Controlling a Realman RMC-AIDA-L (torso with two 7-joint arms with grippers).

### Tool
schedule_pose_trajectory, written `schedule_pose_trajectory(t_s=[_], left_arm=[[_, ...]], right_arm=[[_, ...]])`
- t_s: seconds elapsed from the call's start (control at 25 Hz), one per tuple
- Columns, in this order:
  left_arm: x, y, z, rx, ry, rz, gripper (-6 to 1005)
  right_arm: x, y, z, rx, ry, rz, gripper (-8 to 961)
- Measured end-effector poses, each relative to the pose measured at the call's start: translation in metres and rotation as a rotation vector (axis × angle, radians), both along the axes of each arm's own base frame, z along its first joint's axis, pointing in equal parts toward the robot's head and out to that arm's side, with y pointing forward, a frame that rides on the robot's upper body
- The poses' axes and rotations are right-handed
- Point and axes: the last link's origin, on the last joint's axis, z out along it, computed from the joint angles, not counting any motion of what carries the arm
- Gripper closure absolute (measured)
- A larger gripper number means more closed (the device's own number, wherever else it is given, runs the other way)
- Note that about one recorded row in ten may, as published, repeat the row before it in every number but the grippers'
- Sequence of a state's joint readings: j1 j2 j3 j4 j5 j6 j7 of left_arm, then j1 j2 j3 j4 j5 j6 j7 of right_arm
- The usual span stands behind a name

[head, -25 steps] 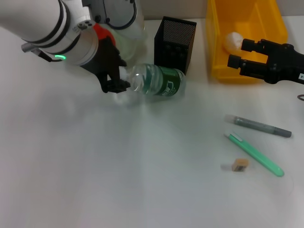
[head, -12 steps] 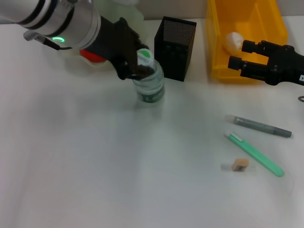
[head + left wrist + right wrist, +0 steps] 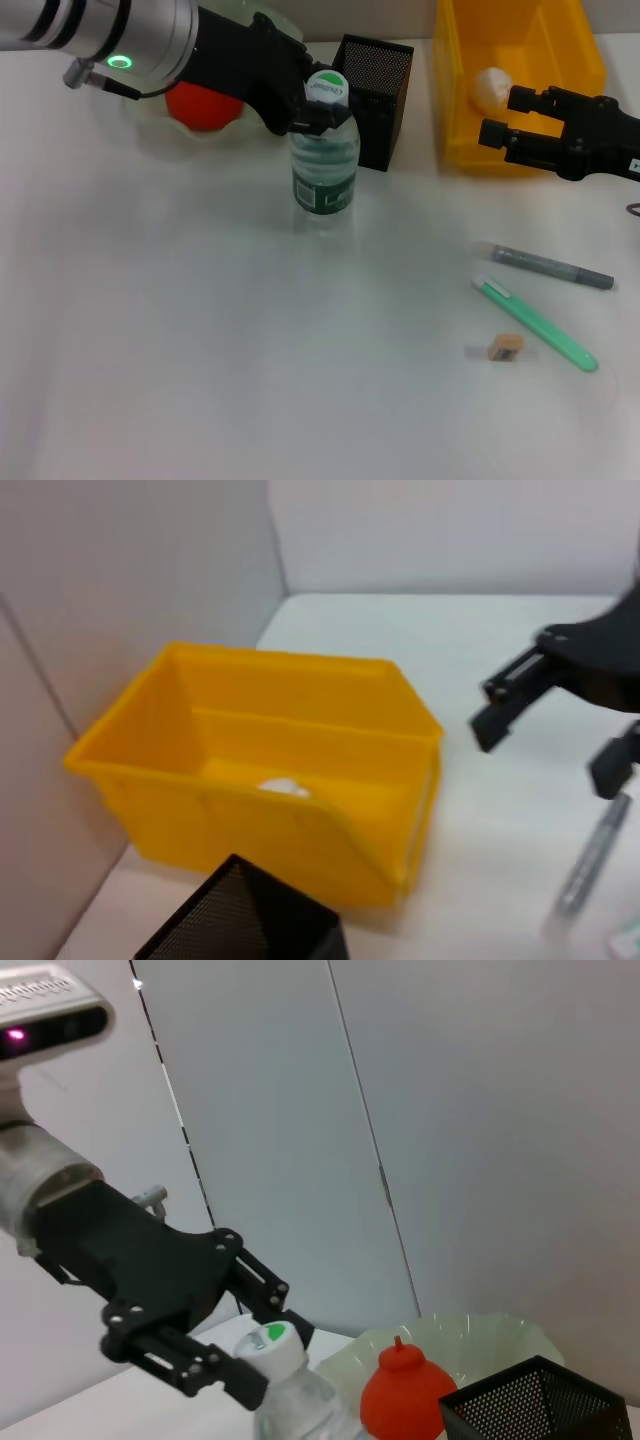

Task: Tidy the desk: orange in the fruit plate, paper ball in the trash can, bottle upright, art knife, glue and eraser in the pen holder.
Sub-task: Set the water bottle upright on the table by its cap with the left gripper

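My left gripper [image 3: 305, 112] is matt black, on a smooth silver-grey sleeve; its fingers close on the neck of the bottle [image 3: 325, 165], clear glossy plastic with a dark green film label and a smooth white cap. The pen holder [image 3: 370, 100] is fine black metal mesh, matt. The trash can [image 3: 455, 90] is bright yellow moulded plastic, smooth and slightly glossy; the paper ball [image 3: 490, 87] in it is crumpled white paper. The fruit plate [image 3: 470, 1345] is translucent pale green, smooth, with a wavy rim. The orange [image 3: 200, 105] has smooth, faintly shiny skin. My right gripper [image 3: 500, 118] is matt black. The table [image 3: 250, 350] is plain matt white.
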State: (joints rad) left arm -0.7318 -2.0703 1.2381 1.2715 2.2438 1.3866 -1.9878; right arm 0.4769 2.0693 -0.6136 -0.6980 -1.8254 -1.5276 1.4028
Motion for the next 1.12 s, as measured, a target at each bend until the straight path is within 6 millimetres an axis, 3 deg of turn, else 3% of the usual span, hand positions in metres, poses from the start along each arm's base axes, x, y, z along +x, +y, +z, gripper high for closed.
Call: schedule_pose_trajectory(t_s=[0.36, 0.84, 1.12], left_arm=[[-0.017, 0.008, 0.008, 0.024, -0.042, 0.058, 556], [-0.047, 0.014, 0.046, 0.082, -0.068, 0.125, 555], [-0.053, 0.012, 0.048, 0.067, -0.047, 0.14, 555]], right_arm=[[0.0, 0.001, 0.0, 0.002, -0.003, -0.004, 179], [-0.003, 0.003, 0.0, -0.001, -0.002, 0.003, 179], [-0.003, 0.004, 0.0, -0.001, -0.002, 0.003, 179]])
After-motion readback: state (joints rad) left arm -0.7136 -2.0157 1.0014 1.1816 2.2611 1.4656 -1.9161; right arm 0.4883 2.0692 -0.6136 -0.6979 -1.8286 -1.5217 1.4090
